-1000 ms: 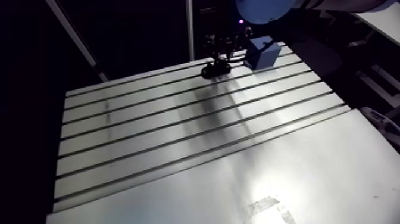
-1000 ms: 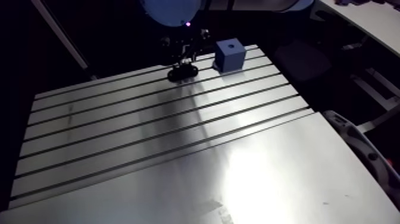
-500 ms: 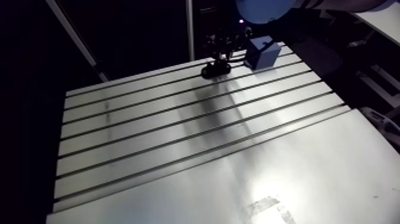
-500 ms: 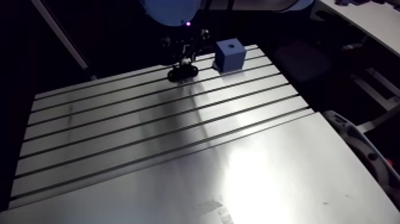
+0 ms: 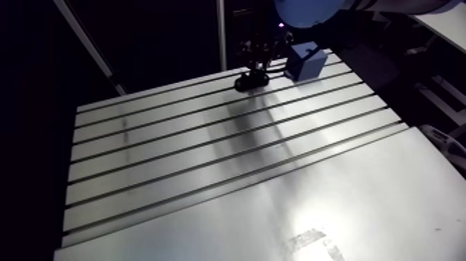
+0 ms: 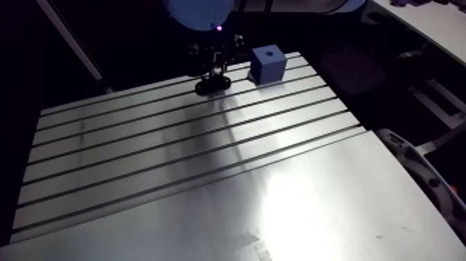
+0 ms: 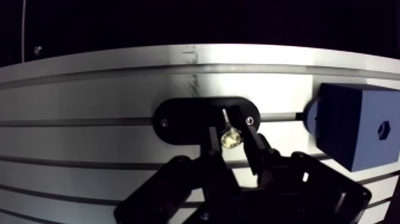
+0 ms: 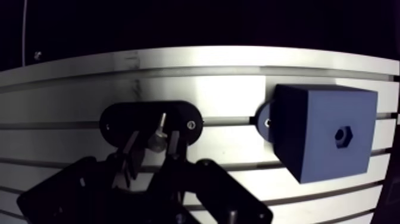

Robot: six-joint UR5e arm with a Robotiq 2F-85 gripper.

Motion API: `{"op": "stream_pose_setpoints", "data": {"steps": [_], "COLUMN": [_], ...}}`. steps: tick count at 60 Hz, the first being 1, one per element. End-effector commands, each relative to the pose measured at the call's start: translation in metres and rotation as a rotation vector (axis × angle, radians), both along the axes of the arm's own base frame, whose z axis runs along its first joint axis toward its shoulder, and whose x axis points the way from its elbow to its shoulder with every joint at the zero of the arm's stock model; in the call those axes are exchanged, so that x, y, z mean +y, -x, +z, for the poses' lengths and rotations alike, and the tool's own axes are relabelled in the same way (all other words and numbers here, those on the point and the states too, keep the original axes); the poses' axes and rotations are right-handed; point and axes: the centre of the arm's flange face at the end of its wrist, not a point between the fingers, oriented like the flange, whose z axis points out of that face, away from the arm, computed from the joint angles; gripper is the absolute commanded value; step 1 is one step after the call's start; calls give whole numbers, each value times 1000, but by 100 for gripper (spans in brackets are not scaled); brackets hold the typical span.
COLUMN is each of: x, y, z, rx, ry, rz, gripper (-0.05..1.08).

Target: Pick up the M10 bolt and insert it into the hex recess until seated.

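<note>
Grasp step: end effector (image 7: pixel 231 132) open around M10 bolt (image 7: pixel 229 139); next, probably close and lift toward hex recess (image 8: pixel 342 134) at 3 o'clock.

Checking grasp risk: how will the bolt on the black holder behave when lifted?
The bolt looks like shiny metal, so probably rigid and slippery. Its slim shank stands on the black holder, so a sideways nudge could tilt it; laid down, it might roll.

the hand's open fingers straddle the bolt (image 7: pixel 229 140) over a black oval plate (image 7: pixel 178 119) (blue block (image 7: pixel 348 128) just beside it).
</note>
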Motion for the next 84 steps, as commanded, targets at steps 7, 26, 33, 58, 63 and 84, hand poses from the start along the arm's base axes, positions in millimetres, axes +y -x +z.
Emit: {"op": "stream_pose_setpoints", "data": {"steps": [7,26,33,58,63,84], "x": [-1,0,-1,-2,-2,-6], "y": [0,1,1,0,1,-1], "z": [-4,-4,-3,-3,-1,22], "rx": [-8,-5,-4,-4,1,29], "ry": [3,3,3,8,7,-3], "rz": [1,2,3,5,5,11], "gripper": [65,67,68,76,77,80]}}
